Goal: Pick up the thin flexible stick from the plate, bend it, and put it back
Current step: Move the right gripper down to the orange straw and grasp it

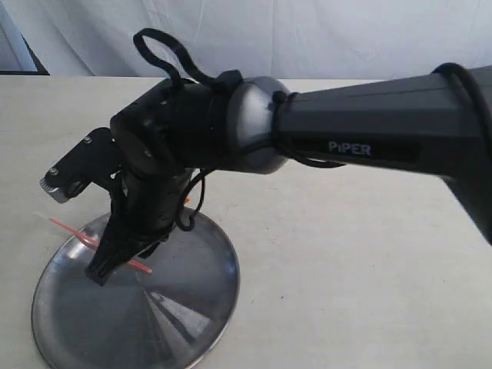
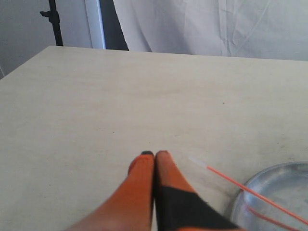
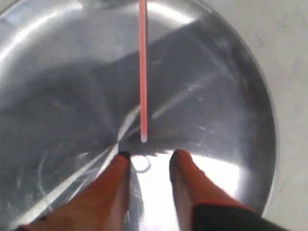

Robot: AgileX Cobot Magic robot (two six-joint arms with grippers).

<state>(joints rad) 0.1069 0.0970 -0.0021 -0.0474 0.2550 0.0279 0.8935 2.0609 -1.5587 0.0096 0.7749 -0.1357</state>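
Note:
The thin flexible stick (image 1: pixel 69 228) lies across the left rim of the plate (image 1: pixel 196 307), its pale end sticking out over the table. My right gripper (image 1: pixel 100 273) hangs low over the plate, reaching in from the right and hiding the stick's middle. In the right wrist view the right gripper (image 3: pixel 151 156) is open and empty, and the stick (image 3: pixel 143 72) ends just beyond the fingertips, in line with the gap. My left gripper (image 2: pixel 154 154) is shut and empty above the bare table, beside the stick's pale end (image 2: pixel 197 161) and apart from the plate's rim (image 2: pixel 250 185).
The pale wooden table (image 1: pixel 346 254) stretches to the right of the plate. A white curtain (image 1: pixel 269 34) hangs behind the table's far edge. A dark stand (image 2: pixel 54 21) is beyond the far corner.

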